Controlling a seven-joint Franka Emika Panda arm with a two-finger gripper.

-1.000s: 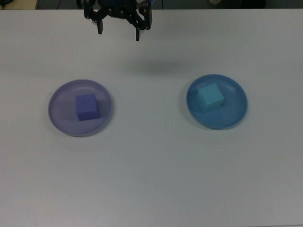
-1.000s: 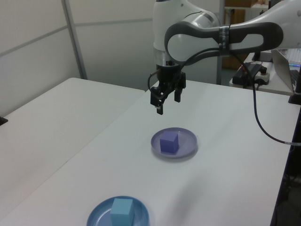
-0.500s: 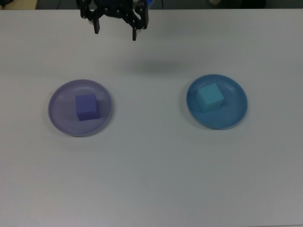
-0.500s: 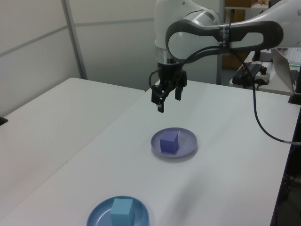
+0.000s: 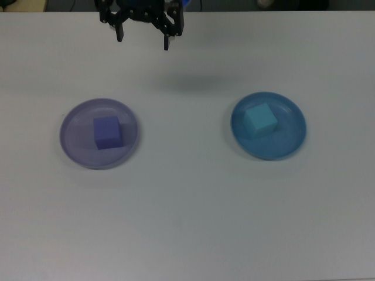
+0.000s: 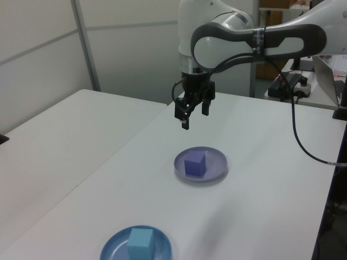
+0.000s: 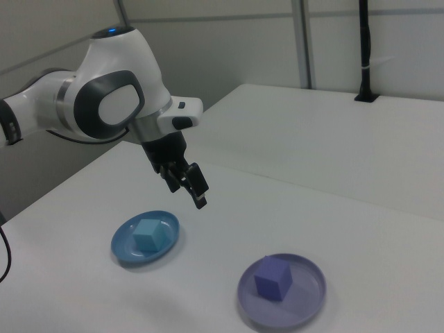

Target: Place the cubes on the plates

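Note:
A purple cube (image 5: 108, 132) (image 6: 194, 164) (image 7: 271, 283) rests inside the lavender plate (image 5: 73, 143) (image 6: 216, 160) (image 7: 306, 300) on the top view's left. On the top view's right, a cyan cube (image 5: 260, 120) (image 6: 141, 244) (image 7: 146, 235) sits in the blue plate (image 5: 290, 143) (image 6: 114, 244) (image 7: 123, 244). My gripper (image 5: 143, 36) (image 6: 187, 120) (image 7: 193, 191) hangs open and empty high above the table, at the top view's upper edge, behind and between the two plates.
The white table (image 5: 187, 222) carries only the two plates. In the left view a second white table (image 6: 49, 141) adjoins on the left, and a black cable (image 6: 303, 141) trails off the arm on the right. A black pole (image 7: 363, 48) stands at the far table edge in the right view.
Over the last second the gripper drifted a little toward the top view's left. Since half a second ago it has held still. Cubes and plates are unmoved.

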